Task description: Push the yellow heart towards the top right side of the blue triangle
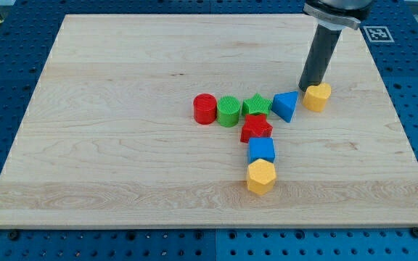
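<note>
My tip (308, 88) is down on the wooden board (122, 87), a bare dark rod with nothing to clasp, and it stands right against the upper left edge of the yellow heart (317, 96); whether it truly touches the heart or sits just beside it cannot be told from here. The yellow heart lies immediately to the view's right of the blue triangle (285, 106) and a shade higher, the two close to touching. Taking the blue triangle as the mark, my tip is above it and to its right, near its upper corner. Left of the blue triangle comes the green star (257, 106), pressed up next to it, then the green cylinder (228, 111), then the red cylinder (205, 109) at the far left of that row. Below and left of the blue triangle sits the red star (256, 128), tucked under the green star, with the blue cube (261, 150) beneath it and the yellow hexagon (261, 176) lowest of all, the three forming a short column running toward the view's bottom.
</note>
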### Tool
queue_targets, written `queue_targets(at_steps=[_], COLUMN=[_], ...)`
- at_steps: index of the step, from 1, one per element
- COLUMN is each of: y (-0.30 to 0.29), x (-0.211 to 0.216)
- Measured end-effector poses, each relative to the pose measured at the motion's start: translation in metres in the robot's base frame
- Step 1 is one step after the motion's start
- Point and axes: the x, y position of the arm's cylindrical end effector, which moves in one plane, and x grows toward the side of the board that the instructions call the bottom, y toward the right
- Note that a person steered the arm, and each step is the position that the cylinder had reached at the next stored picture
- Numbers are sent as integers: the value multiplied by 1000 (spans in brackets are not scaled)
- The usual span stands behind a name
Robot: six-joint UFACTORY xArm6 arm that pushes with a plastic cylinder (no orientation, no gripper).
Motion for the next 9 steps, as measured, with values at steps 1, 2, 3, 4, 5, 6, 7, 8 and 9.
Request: queue_targets(at_steps=[1,2,3,4,5,6,7,8,9], y=[0,0,0,7,37,49,49,49,46], x=[0,0,-6,-18,-18,-7,0,8,15])
